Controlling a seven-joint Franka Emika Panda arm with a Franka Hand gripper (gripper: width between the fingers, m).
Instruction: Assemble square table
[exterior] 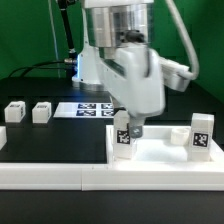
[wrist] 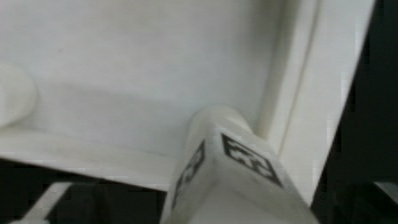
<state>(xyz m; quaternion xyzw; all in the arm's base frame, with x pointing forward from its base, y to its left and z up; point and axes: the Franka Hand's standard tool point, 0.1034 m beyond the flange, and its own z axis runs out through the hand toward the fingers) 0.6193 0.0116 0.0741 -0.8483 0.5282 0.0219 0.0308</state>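
Note:
The square table's top (exterior: 160,153) is a white slab with a raised rim lying at the front on the exterior view's right. A stubby white leg (exterior: 123,138) with a marker tag stands upright at the slab's corner on that view's left. My gripper (exterior: 127,131) hangs straight down over this leg, one dark finger (exterior: 137,128) right beside it. In the wrist view the same leg (wrist: 228,172) rises close to the camera next to the slab's rim (wrist: 306,90). The fingers are not clear there. They are not pressing the leg.
Another tagged leg (exterior: 202,135) stands on the slab at the exterior view's right. Two more legs (exterior: 15,111) (exterior: 41,111) sit on the black table at its left. The marker board (exterior: 92,110) lies behind. A long white rail (exterior: 50,172) runs along the front.

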